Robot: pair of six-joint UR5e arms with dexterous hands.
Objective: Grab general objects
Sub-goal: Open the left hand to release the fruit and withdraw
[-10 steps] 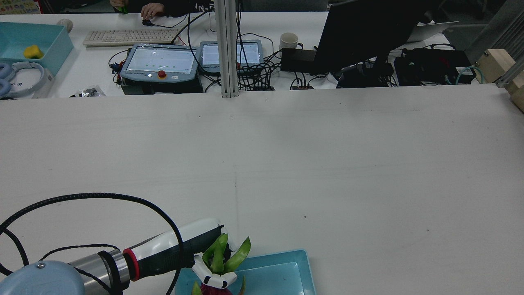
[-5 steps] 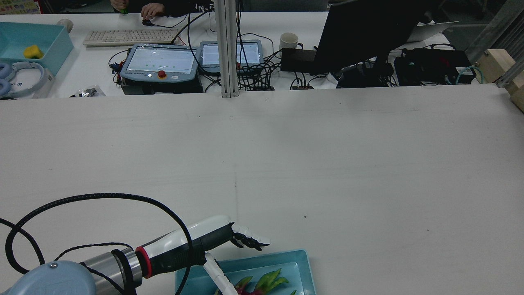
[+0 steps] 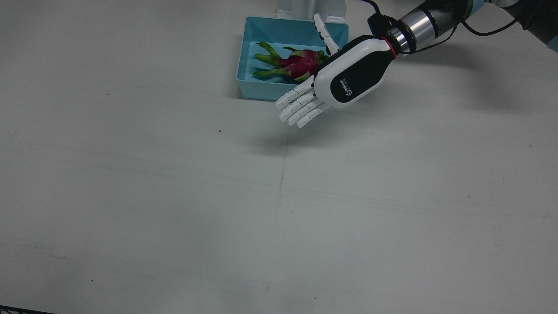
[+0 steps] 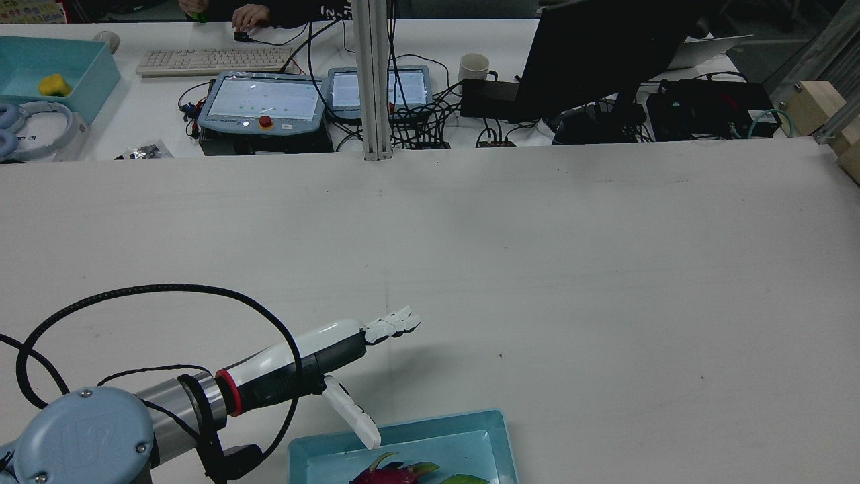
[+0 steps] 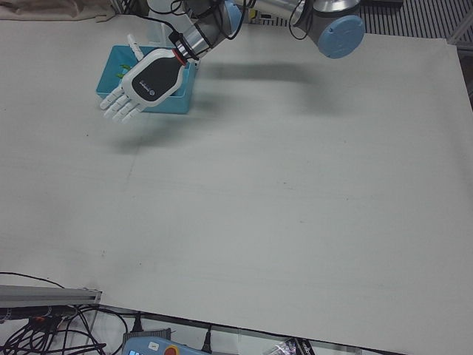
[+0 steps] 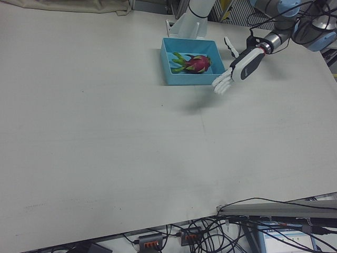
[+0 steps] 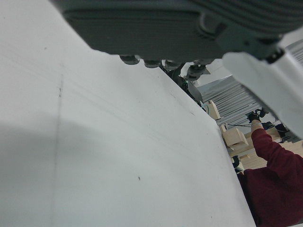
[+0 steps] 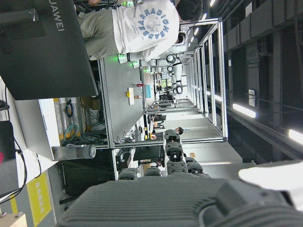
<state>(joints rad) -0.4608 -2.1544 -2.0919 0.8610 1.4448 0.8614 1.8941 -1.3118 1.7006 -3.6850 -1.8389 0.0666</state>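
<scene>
Front view looked almost straight down on the surface (image 3: 174,196). Rear view sat high behind the arms, facing forward over the surface toward the far desks. Left-front and right-front views faced the robot from the operators' side, farther back. All four shared the blue tray (image 3: 250,85). Hand views sat close, turned sideways.

L hand (image 3: 344,83) empty, fingers spread; R unseen.

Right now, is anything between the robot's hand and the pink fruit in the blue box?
Nothing visible blocks it. The dragon fruit lies uncovered in the blue bin, and the open left hand hangs just beside the bin's corner, above the table. Only the bin's low wall lies between them.
</scene>
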